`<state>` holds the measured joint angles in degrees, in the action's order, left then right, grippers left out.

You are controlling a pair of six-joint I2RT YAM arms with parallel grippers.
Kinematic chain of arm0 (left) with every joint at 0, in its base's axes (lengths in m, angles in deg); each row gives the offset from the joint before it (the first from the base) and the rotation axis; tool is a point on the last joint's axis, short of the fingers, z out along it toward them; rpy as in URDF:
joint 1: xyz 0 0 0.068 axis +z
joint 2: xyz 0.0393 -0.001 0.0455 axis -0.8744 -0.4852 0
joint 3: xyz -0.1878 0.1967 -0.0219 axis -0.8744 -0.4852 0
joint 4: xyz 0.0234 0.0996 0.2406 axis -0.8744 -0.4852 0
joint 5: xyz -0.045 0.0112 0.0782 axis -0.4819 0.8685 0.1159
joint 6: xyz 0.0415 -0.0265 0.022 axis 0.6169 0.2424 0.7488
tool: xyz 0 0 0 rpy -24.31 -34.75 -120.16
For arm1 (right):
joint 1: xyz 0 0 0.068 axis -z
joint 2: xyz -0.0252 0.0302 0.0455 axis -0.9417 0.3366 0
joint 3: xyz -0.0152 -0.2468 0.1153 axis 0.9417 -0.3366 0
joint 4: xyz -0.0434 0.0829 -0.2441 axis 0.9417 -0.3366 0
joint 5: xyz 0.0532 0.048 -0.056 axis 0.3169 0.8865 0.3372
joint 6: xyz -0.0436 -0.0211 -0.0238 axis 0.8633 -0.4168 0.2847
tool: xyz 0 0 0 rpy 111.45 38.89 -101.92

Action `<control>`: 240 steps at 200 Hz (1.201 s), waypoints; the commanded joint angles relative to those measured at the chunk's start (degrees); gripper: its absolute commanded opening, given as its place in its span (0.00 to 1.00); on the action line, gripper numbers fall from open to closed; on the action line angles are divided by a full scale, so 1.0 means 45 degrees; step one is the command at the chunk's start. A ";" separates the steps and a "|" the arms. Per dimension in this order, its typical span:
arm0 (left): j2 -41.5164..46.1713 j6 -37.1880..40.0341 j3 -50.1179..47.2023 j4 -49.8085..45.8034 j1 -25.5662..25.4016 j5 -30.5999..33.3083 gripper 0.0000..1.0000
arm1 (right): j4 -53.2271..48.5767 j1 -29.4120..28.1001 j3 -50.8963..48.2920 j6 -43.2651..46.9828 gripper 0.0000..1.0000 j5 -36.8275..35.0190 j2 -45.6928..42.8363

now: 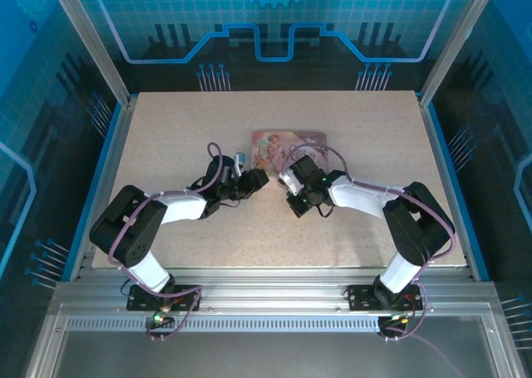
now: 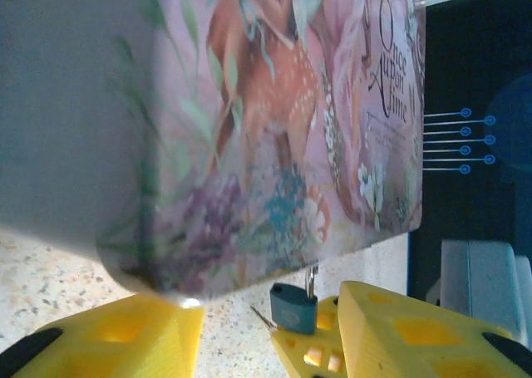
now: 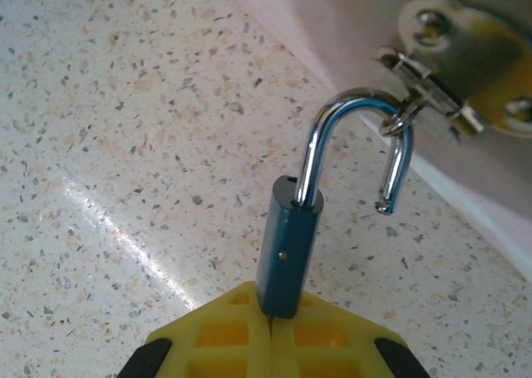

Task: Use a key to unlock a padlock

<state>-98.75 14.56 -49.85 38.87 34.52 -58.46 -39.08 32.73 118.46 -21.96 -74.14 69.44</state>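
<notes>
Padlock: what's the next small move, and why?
Probably tilt the padlock with the right gripper, shut on its body, to slide the shackle off the hasp ring: the shackle's free end is out of the body, but its curve is hooked through that ring.

a speckled beige surface (image 1: pixel 166 145) sits inside aluminium frame posts (image 1: pixel 87 37), with glowing blue circuit-patterned walls (image 1: pixel 274 12) around it.

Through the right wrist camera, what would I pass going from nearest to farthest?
right gripper, shut on the padlock → shackle, swung open → metal hasp → pink box
</notes>
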 commanded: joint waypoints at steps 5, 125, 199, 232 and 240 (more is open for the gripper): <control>0.0032 0.0731 0.0580 -0.0309 0.0196 0.0509 0.48 | -0.0546 -0.0528 0.0584 0.0724 0.01 -0.0423 -0.0061; 0.0439 0.0812 0.0235 -0.0821 0.0567 -0.0062 0.54 | -0.0923 -0.1045 0.0790 0.1383 0.02 -0.0884 0.0062; 0.2931 0.1252 -0.1202 -0.3059 0.0316 -0.0404 0.99 | -0.1100 -0.1083 0.0957 0.1703 0.02 -0.0825 0.0023; 0.3941 0.1648 -0.1530 -0.4510 -0.0029 -0.0235 0.99 | -0.1952 -0.1223 0.1484 0.2108 0.02 -0.1073 0.0124; 0.4202 0.1778 -0.1577 -0.4880 -0.0137 -0.0137 0.99 | -0.2150 -0.1296 0.1568 0.2263 0.02 -0.1121 0.0161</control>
<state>-83.23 19.52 -55.73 24.22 35.19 -59.14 -44.64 28.46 122.79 -14.55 -78.79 69.70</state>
